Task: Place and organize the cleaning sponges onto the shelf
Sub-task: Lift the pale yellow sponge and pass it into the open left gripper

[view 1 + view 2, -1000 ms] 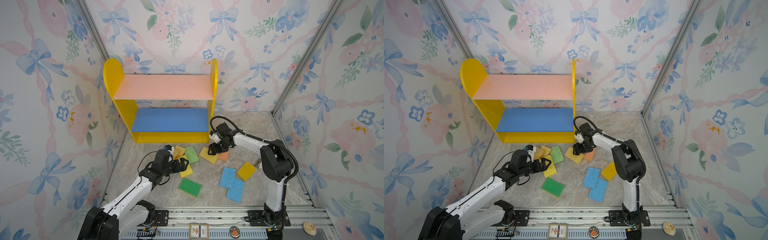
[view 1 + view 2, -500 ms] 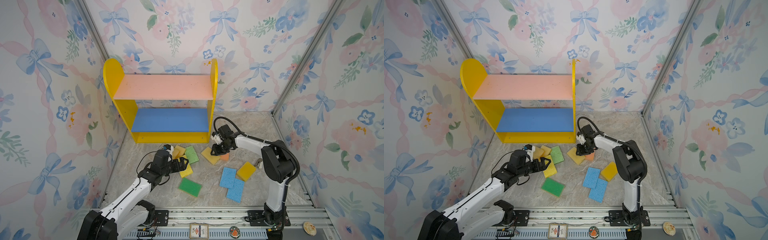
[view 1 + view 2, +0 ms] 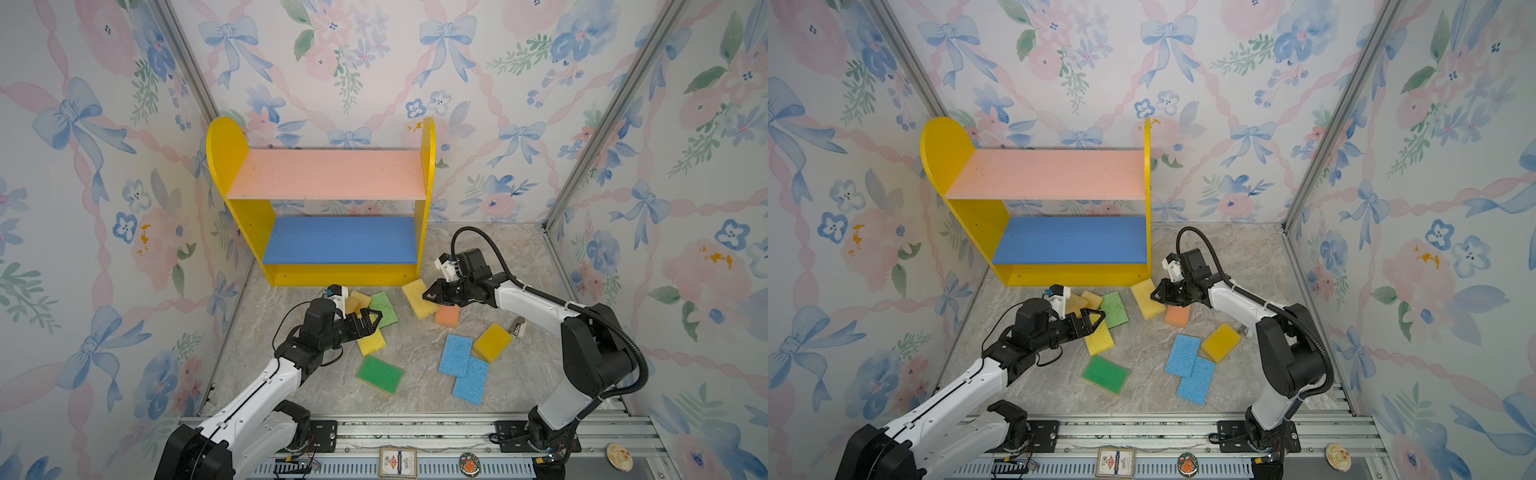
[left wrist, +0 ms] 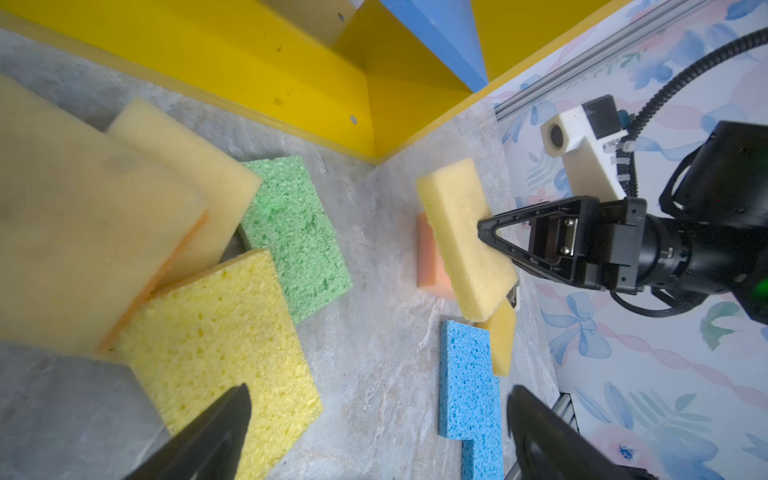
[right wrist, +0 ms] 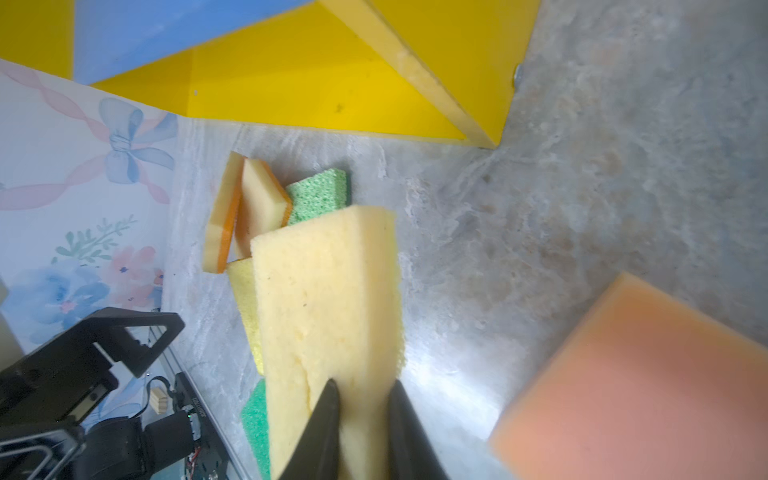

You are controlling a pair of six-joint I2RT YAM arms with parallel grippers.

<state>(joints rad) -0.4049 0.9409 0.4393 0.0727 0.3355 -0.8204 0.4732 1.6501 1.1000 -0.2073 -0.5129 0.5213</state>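
**Item 1. Shelf** (image 3: pixel 245 216). Upper centre of both top views, against the back wall. The pink upper board (image 3: pixel 332 174) and blue lower board (image 3: pixel 340 241) are both bare, so no sponge is stored yet.

**Item 2. Right hand** (image 3: pixel 428 296). Centre-right of a top view, just below the shelf's right foot. It is closed on the middle of one long side of the pale yellow sponge (image 3: pixel 415 296), and the right wrist view shows both fingers pinching the foam. The left wrist view shows the pad tilted, partly over the orange sponge (image 3: pixel 447 316). It is clear of the table.

**Item 3. Left hand** (image 3: pixel 374 320). Centre of a top view, jaws wide apart and holding nothing. It hovers over the bright yellow sponge (image 3: pixel 372 343), beside the light green sponge (image 3: pixel 384 307).

**Item 4. Loose stock on the table** (image 3: pixel 415 353).
- Dark green sponge (image 3: pixel 380 374), lower centre.
- Two blue sponges (image 3: pixel 456 355), overlapping.
- Deep yellow sponge (image 3: pixel 492 343), touching the blue pair.
- Two orange-edged sponges (image 3: pixel 359 300), by the left wrist.

**Step in hand (judged).** First placement: the grasp is made, the carry just begun.

**Next move calls for:**
- Keep raising the pale yellow sponge.
- Level it and swing it up-left past the yellow side panel.
- Set it at one end of the blue lower board, leaving room for the rest.
- The left hand may then drop and close on the bright yellow sponge.
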